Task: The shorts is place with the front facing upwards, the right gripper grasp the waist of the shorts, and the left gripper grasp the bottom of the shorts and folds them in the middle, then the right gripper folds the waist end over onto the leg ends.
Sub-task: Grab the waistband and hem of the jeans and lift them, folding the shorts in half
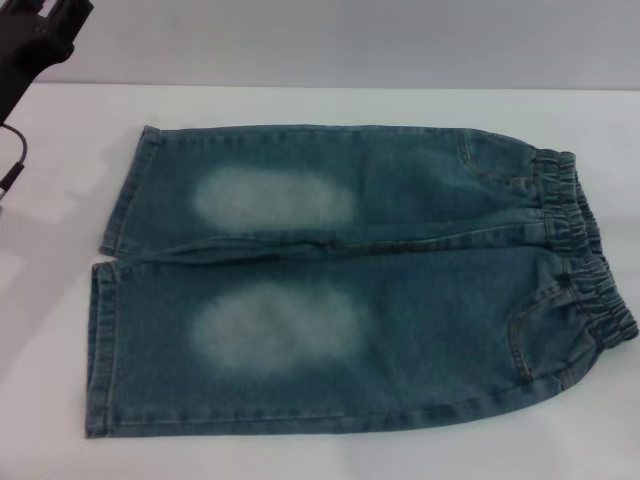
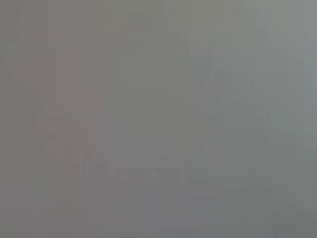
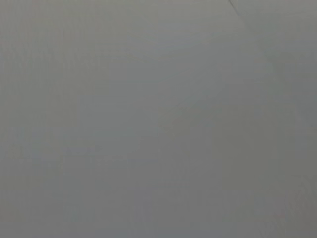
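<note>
The left gripper shows only as a black shape in the far left corner of the head view, raised above the table and well apart from the cloth, with a thin dark cable hanging below it. Whether it is wide or narrow cannot be told, and it holds nothing that shows. The right gripper is out of sight. Both wrist views give only a plain grey surface.

The shorts lie flat and unfolded on the white table, front up. The waist of the shorts, a ruffled darker band, is on the robot's right, with curved pockets just beside it. The bottom of the shorts, two straight hemmed cuffs, is on the robot's left. Each leg carries one pale oval patch.
</note>
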